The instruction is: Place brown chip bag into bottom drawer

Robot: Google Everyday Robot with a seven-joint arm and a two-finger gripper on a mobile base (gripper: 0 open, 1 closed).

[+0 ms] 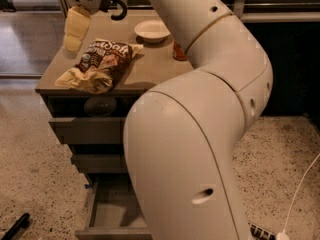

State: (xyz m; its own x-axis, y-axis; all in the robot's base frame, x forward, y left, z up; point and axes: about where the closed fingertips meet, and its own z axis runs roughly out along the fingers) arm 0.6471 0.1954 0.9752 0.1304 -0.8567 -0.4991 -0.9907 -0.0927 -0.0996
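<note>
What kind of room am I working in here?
Probably an office break area or kitchenette, judging by a drawer cabinet holding a chip bag and a bowl, on a speckled hard floor. The pincer hangs over the cabinet's back left corner, beside the bag.

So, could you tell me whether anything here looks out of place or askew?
The brown chip bag lies crumpled and slanted near the front edge of the cabinet top, not in the bottom drawer, which stands pulled out. The gripper hangs over the top's left edge, beside the bag. Nothing looks spilled.
</note>
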